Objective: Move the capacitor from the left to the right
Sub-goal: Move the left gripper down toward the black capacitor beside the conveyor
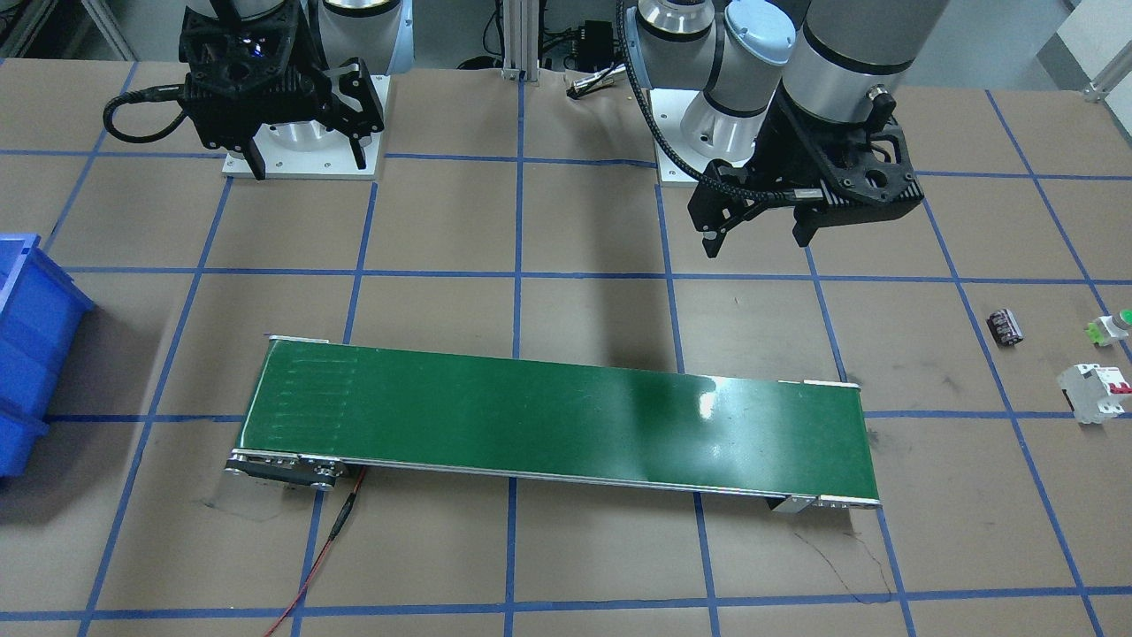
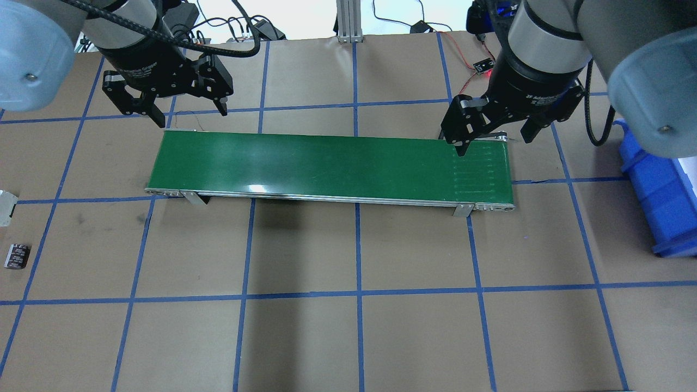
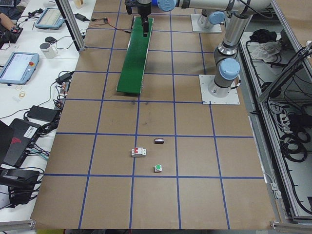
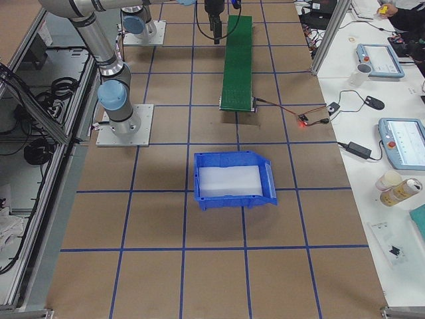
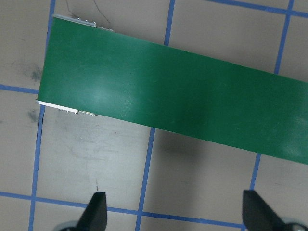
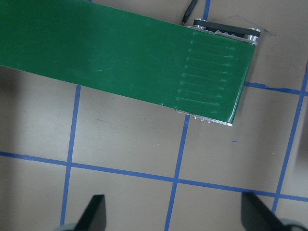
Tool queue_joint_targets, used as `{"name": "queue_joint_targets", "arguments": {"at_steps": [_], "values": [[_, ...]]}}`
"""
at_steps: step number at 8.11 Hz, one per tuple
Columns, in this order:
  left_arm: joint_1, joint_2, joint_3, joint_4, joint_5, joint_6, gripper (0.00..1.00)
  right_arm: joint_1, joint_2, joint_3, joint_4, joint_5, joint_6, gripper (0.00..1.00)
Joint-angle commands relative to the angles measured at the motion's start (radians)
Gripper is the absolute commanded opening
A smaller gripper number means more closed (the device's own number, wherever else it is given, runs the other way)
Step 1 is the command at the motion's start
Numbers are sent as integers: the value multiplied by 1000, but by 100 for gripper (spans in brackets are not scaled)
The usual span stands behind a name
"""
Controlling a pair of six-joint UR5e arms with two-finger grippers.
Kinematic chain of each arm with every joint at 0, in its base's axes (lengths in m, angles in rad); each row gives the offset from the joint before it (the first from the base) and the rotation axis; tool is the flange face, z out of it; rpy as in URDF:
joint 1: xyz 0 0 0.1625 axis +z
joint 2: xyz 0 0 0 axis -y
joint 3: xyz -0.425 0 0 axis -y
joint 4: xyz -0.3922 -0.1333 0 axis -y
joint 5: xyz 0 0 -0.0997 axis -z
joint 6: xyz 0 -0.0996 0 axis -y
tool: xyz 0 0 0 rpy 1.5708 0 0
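Front-facing view, left gripper (image 1: 756, 241): fingers spread, nothing between them; raised above the table (image 1: 566, 221) on the robot's side of the conveyor belt (image 1: 557, 416)
Front-facing view, right gripper (image 1: 309, 166): fingers spread, empty, raised
Front-facing view, capacitor (image 1: 1005, 326): lying on its side on the table at the robot's left, past the end of the conveyor belt, apart from both grippers
Front-facing view, neighbours: green-capped push button (image 1: 1112, 328) and white circuit breaker (image 1: 1095, 392) near the capacitor, none touching
Overhead view, capacitor: at the view's left edge, off the conveyor belt, well apart from the left gripper
Overhead view, blue bin (image 2: 659, 201): at the table's right end
Left side view: capacitor, circuit breaker and push button in a loose group on the table
Right side view: blue bin near, conveyor belt beyond it
Wrist views: each shows two spread fingertips over the table, one end of the conveyor belt ahead, nothing held
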Motion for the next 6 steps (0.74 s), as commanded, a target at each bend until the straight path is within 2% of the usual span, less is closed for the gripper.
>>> {"name": "queue_joint_targets", "arguments": {"at_steps": [1, 3, 4, 6], "values": [[5, 11, -3, 65, 2, 11, 100, 0, 1, 0, 0, 0, 0, 100], [43, 11, 1, 64, 13, 127, 100, 0, 0, 0, 0, 0, 0, 100], [116, 8, 1, 55, 8, 144, 100, 0, 1, 0, 0, 0, 0, 100], [317, -12, 1, 46, 8, 365, 100, 0, 1, 0, -1, 0, 0, 100]]}}
